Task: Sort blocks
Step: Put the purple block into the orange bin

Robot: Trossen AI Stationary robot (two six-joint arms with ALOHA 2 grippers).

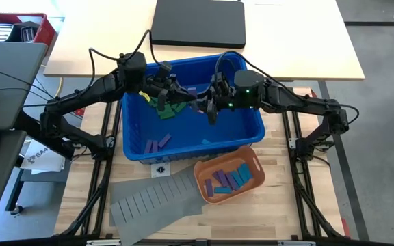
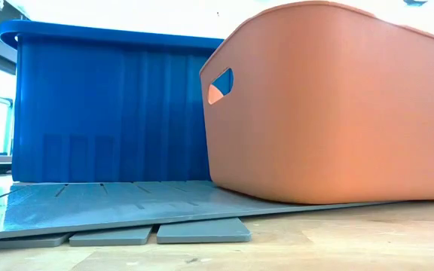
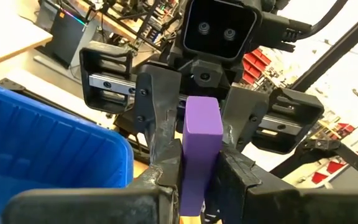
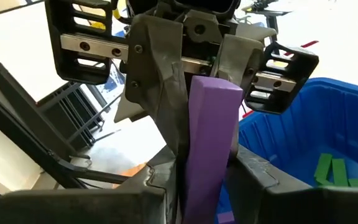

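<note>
Your purple block (image 3: 202, 149) hangs above the blue bin (image 1: 134, 137), pinched at once by the left gripper (image 3: 197, 180) and the right gripper (image 4: 201, 180), both closed on it (a handover). Green blocks (image 1: 166, 109) lie inside the bin; more blocks fill the orange tray (image 1: 255, 164) beside it.

We see a deep blue plastic bin (image 1: 251, 128) with smooth, slightly glossy walls, and beside it a small orange-red plastic tray (image 1: 204, 179) with a soft matt sheen. In front of the blue bin lies a flat grey slotted divider sheet (image 1: 152, 200), dull and smooth, on a pale wooden table top (image 1: 334, 198) with visible grain. The upright purple rectangular block (image 3: 201, 149) looks matt and smooth-faced. The left gripper (image 3: 191, 183) has matt black fingers (image 3: 157, 158), rough and worn along the edges.
</note>
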